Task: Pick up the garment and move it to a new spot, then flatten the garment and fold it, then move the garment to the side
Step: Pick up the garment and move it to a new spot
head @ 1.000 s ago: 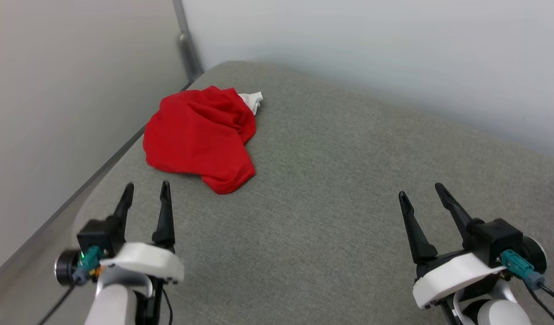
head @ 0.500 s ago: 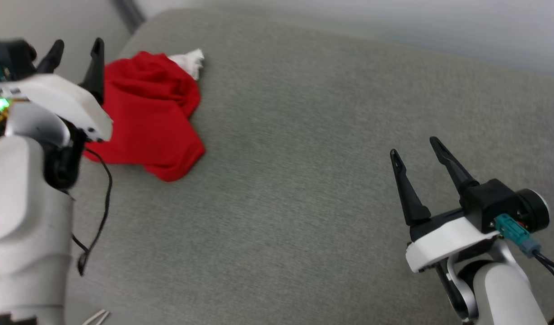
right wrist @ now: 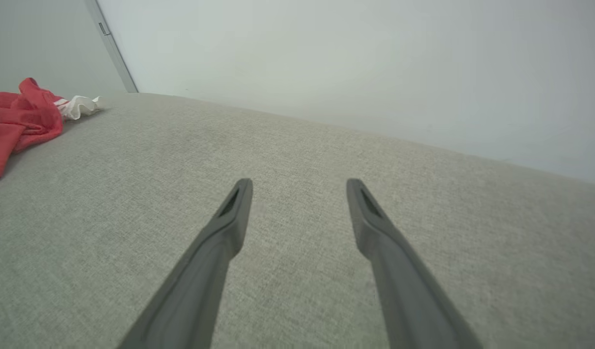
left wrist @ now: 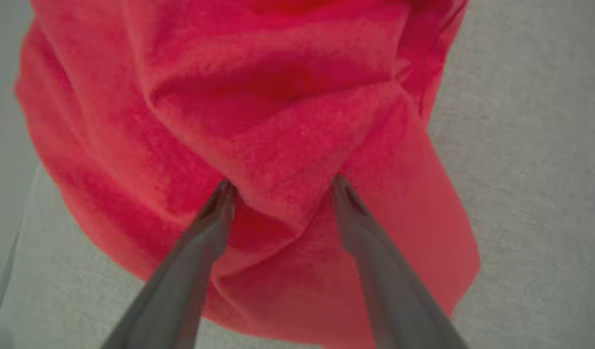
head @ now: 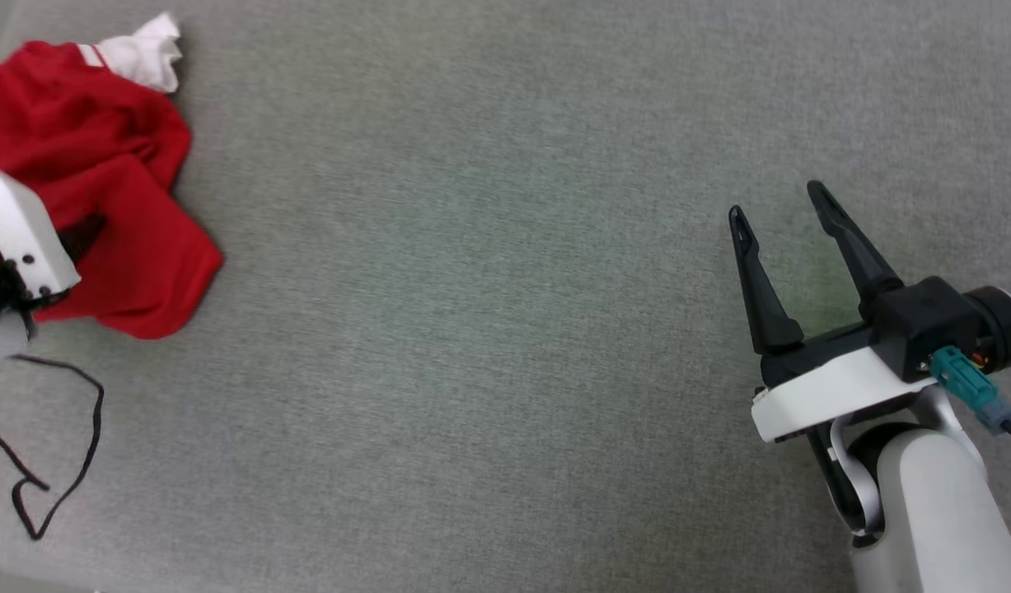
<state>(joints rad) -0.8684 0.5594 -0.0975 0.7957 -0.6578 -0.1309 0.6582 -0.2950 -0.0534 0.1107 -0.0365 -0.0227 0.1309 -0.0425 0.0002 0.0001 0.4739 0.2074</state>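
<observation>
**Left hand set astride a fold of the garment, grip not yet closed**

Head view: the crumpled red jersey T-shirt with a white sleeve (head: 118,165) is heaped at the far left of the grey fabric-covered surface (head: 505,329). Its longer run lies up and down the view, with the sleeve at the far end. The left arm's white wrist casing (head: 15,239) is seen over the heap's near part. The right hand (head: 777,203) is held well apart at the right, spread wide and empty.

Left wrist view: the left hand (left wrist: 282,184) is pointed straight into the T-shirt (left wrist: 278,97). Its fingers are well spread, with the tips touching the cloth and a raised fold lying between them. Nothing is pinched. Closing on that fold is judged to be what the pick-up calls for.

Right wrist view: the T-shirt (right wrist: 16,121) is seen far to the left, and the right hand (right wrist: 299,183) is spread above bare surface. The left arm is plainly the nearer one.
</observation>
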